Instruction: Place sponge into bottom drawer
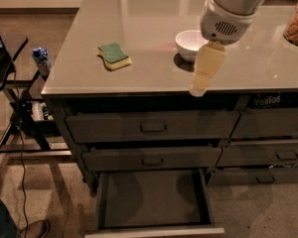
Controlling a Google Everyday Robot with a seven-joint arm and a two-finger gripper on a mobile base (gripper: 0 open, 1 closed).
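Bottom drawer (pixel 154 197): open, below and nearer than the pincer (pixel 198 89). Pincer: over the desk's (pixel 139 14) front edge; spread or pressed together, cannot tell. Sponge (pixel 113 55): flat on desk, well left of pincer, slightly beyond. Likely light, soft, squashy; pinch across its wavy sides.

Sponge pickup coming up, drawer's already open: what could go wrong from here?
The gripper hangs at the front edge of the counter, close to the white bowl; swinging toward the sponge could clip the bowl. A glancing contact may just slide the sponge across the glossy counter. The bottom drawer sits low beneath that edge, so an early release could miss it.
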